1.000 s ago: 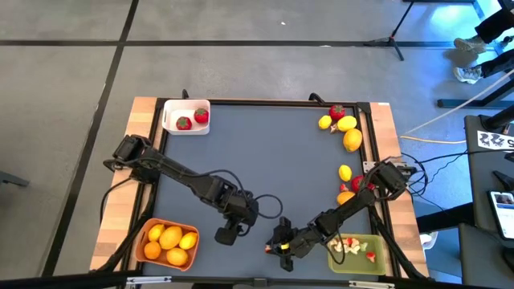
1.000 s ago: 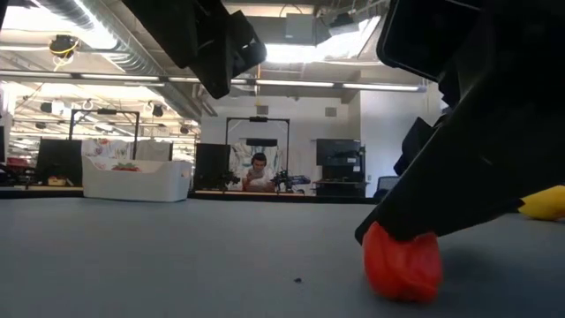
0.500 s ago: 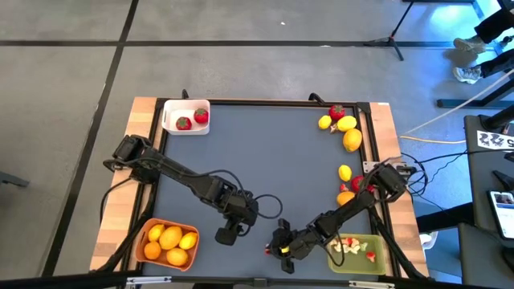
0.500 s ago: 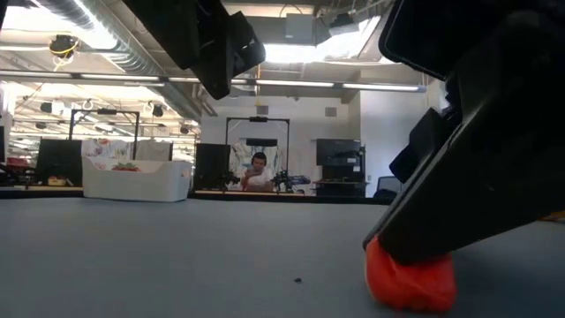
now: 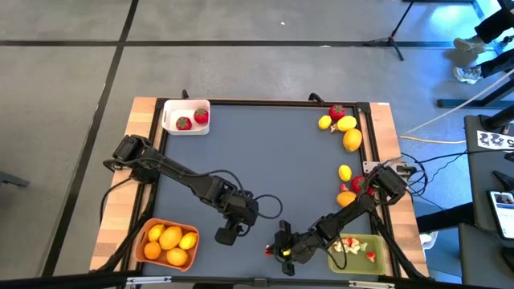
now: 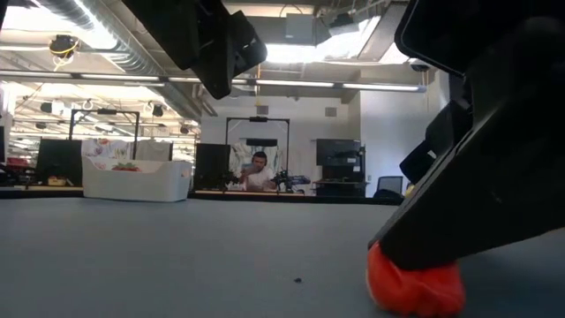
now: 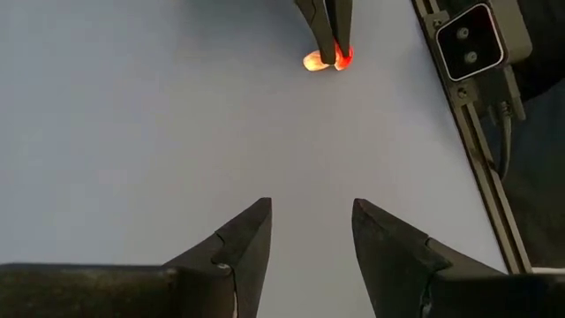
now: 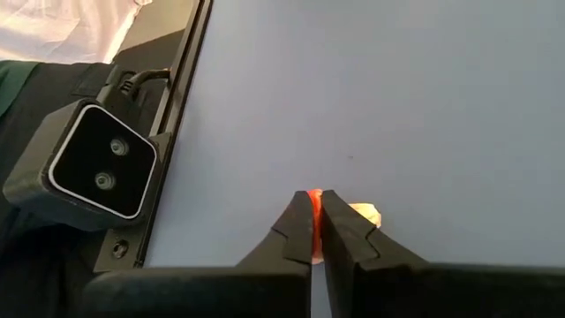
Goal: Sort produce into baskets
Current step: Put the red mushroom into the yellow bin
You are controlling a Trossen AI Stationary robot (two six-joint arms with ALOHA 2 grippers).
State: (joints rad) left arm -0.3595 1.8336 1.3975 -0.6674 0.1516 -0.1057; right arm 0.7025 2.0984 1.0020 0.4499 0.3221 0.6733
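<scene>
Red-and-pale bit (image 8: 311, 205) on the mat near the table's front edge is pinched in the closed right gripper (image 8: 316, 212), pick step, so next call is lift and carry to the green basket (image 5: 382, 258) at the front-right corner; left gripper (image 7: 311, 231) part-open, empty, idle nearby.

Right tool (image 5: 283, 251) on fruit bit (image 6: 415, 283), betw. corner baskets (image 5: 170, 245)

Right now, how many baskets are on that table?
3. A white basket sits at the far left corner, an orange basket at the near left corner, and an olive-green basket at the near right corner.
</scene>
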